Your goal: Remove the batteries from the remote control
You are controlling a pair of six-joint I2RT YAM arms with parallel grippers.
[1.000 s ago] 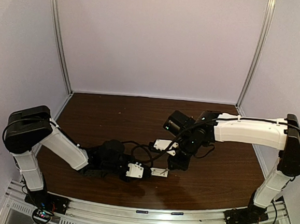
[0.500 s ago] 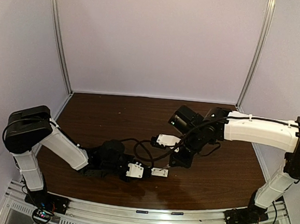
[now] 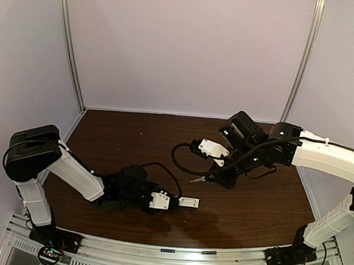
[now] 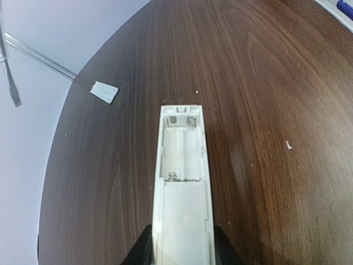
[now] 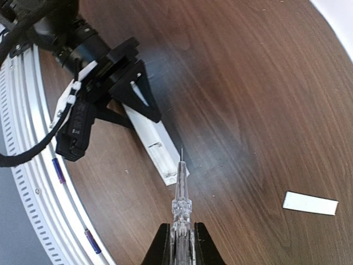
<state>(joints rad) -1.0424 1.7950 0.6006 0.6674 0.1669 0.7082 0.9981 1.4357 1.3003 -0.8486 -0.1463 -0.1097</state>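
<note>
R jaws w/ screwdriver (image 5: 181, 200) pulled back from remote control (image 4: 182, 187) in L jaws.

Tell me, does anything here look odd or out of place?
The remote has its battery bay open and empty; its small white lid lies loose on the table, apart from it.

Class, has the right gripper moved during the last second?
Yes. The right gripper pulled away from the remote control, toward the back wall.
</note>
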